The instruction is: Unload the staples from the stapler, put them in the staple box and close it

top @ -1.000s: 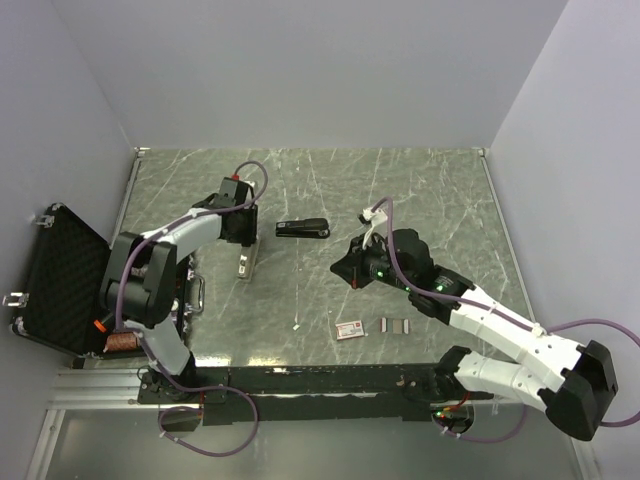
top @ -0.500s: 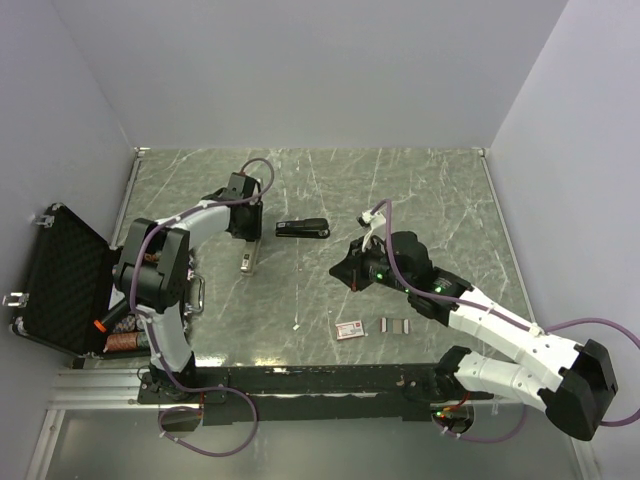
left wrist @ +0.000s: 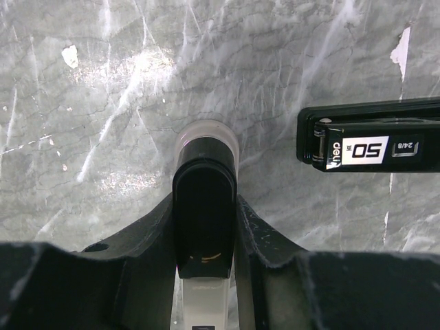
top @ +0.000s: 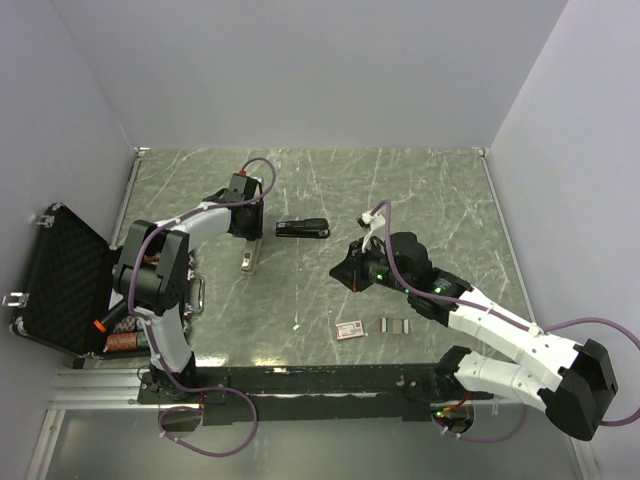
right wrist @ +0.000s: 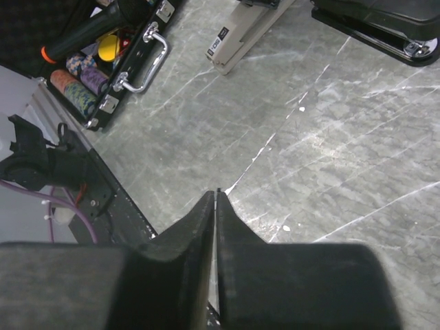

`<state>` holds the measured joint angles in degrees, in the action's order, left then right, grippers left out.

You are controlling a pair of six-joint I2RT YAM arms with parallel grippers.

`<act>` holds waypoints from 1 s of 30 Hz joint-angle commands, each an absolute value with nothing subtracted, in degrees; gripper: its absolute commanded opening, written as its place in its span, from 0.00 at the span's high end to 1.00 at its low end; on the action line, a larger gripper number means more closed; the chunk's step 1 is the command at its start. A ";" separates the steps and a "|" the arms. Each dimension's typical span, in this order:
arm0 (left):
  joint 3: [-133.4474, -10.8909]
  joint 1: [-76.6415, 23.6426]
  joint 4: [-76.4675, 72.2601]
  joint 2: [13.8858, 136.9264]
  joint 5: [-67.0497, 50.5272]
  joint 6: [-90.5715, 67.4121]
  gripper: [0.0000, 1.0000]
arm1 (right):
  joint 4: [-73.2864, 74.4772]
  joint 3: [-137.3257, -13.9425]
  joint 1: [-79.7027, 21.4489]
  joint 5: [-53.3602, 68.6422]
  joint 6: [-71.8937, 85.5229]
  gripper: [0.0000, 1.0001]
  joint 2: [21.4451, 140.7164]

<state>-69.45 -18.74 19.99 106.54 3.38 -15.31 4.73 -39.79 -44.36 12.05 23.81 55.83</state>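
A beige stapler (top: 247, 261) with a black top (left wrist: 205, 185) lies on the green marbled table, and my left gripper (top: 245, 238) (left wrist: 205, 214) is shut on its rear end. To its right lies a black stapler (top: 302, 228) (left wrist: 371, 143) (right wrist: 385, 20), closed and flat. Two short silver strips of staples (top: 398, 324) rest near the front edge. My right gripper (top: 344, 272) (right wrist: 217, 196) hovers over bare table mid-right, its fingers pressed together with only a hairline slit; I make out nothing held. The beige stapler (right wrist: 237, 38) also shows in the right wrist view.
A small red-and-white box (top: 350, 330) lies left of the staples. An open black case (top: 60, 280) (right wrist: 103, 75) with coloured items sits at the left table edge. A white scrap (top: 296, 326) lies near the front. A black rail (top: 300, 378) runs along the near edge.
My left arm swung its elbow inward and the gripper shifted slightly right and back with the beige stapler. The right gripper has stayed in place.
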 commanded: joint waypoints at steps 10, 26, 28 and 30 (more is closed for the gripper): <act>-66.80 -19.34 21.01 101.61 -0.44 -14.68 0.63 | 5.62 -41.66 -44.30 11.60 23.12 0.59 55.28; -68.81 -19.51 21.09 93.00 -0.18 -12.48 0.01 | 6.68 -42.89 -44.38 10.81 22.85 0.50 55.81; -69.78 -20.12 21.09 91.85 -0.18 -11.08 0.01 | 7.29 -43.15 -44.30 10.37 22.50 0.50 55.63; -70.31 -21.61 19.78 90.45 -0.18 -8.02 0.01 | 8.25 -43.59 -44.30 9.85 21.80 0.49 55.20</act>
<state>-67.13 -19.49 21.91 95.04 0.71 -12.60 7.29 -40.32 -44.36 11.44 23.22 56.07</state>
